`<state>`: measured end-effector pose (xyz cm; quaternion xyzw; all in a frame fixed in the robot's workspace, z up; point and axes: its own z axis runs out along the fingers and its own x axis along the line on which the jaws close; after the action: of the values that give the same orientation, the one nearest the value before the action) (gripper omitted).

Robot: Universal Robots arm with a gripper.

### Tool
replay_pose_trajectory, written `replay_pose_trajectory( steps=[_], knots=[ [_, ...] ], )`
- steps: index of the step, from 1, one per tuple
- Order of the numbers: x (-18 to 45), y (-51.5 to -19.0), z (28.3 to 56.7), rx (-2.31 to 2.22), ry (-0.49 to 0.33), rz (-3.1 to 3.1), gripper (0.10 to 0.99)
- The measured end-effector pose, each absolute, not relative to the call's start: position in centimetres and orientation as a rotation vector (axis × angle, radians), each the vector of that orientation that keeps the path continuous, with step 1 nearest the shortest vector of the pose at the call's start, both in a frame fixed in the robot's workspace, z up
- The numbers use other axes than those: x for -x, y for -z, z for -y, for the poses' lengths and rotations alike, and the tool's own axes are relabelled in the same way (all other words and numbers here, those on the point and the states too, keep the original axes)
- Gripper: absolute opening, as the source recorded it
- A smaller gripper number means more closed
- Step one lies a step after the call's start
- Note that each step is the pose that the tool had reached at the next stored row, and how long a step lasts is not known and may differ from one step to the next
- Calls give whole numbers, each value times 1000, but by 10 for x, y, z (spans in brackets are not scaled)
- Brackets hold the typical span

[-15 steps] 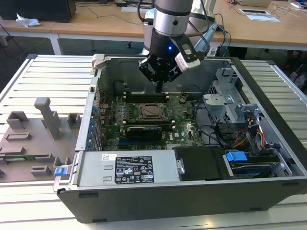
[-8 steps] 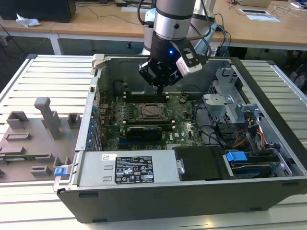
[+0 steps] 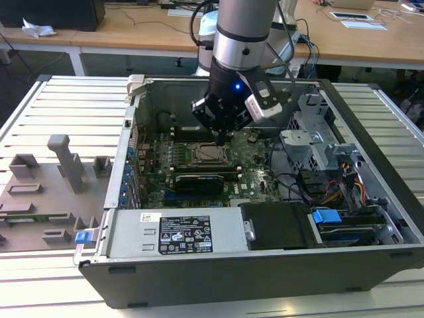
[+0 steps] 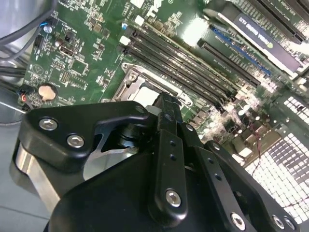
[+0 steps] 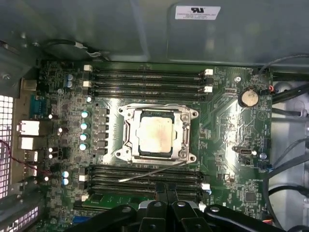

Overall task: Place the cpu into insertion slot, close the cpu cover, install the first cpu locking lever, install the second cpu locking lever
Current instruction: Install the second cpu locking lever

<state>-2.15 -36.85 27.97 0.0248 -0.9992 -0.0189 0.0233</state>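
Note:
The cpu (image 5: 155, 136) lies flat in the insertion slot (image 5: 189, 157) on the green motherboard (image 5: 227, 159). The cpu cover (image 5: 127, 139), a silver frame, lies down around the chip. A thin locking lever (image 5: 149, 172) slants out from the socket's edge across the black memory slots, unlatched. My gripper (image 5: 165, 189) hangs just above those slots, close to the lever, fingers together with nothing between them. In the exterior view my gripper (image 3: 219, 137) points down just behind the cpu (image 3: 211, 154). In the second wrist view one finger (image 4: 166, 108) partly hides the socket (image 4: 133, 82).
The motherboard sits deep in an open computer case (image 3: 199, 278) with tall walls. A long black card (image 3: 199, 180) lies in front of the socket, a power supply (image 3: 175, 233) nearer still. Cables and a drive cage (image 3: 318, 149) crowd the exterior view's right. A grey fixture (image 3: 46, 189) stands outside.

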Motion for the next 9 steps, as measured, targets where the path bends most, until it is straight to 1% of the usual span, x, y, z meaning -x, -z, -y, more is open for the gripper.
replay_pose_trajectory(
  steps=[4, 7, 9],
  knots=[
    [21, -277, 373, -79, 142, 3092, 106],
    [21, -274, 381, -79, 169, 3091, 106],
    [22, -270, 383, -79, 170, 3091, 106]
  ],
)
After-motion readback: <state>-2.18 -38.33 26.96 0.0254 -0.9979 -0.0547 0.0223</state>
